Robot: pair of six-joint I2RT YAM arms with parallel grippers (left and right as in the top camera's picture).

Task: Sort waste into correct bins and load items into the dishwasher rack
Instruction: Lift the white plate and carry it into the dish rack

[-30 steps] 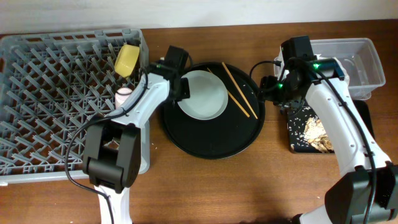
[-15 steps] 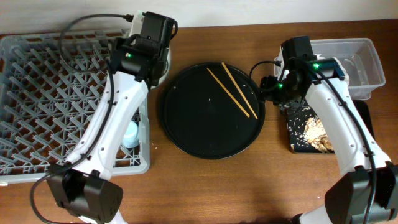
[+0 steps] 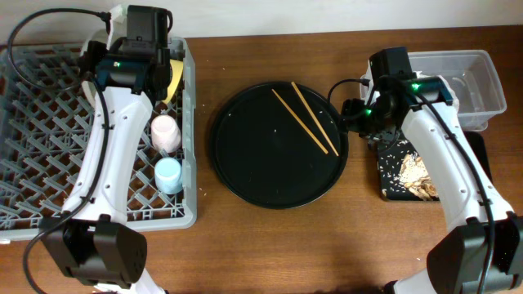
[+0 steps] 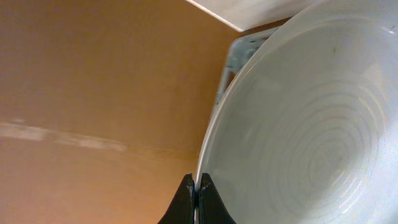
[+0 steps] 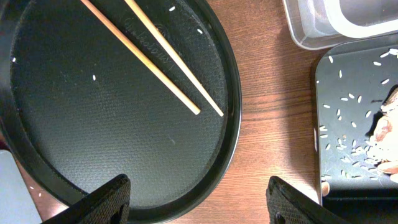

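The left gripper (image 4: 196, 182) is pinching the grey-green plate (image 4: 311, 124) by its thin rim; stiff, glossy and breakable, it is likely needing a firm, deep edge hold.

overhead: we look straight down | left wrist — tight on plate (image 4: 311, 124) | right wrist: close above round tray (image 5: 93, 124), shared with overhead

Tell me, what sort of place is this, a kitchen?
Probably not a real kitchen but a robot test table set up for dish clearing: a grey dishwasher rack holding cups, a round black tray with chopsticks, and the left claw gripping a plate.
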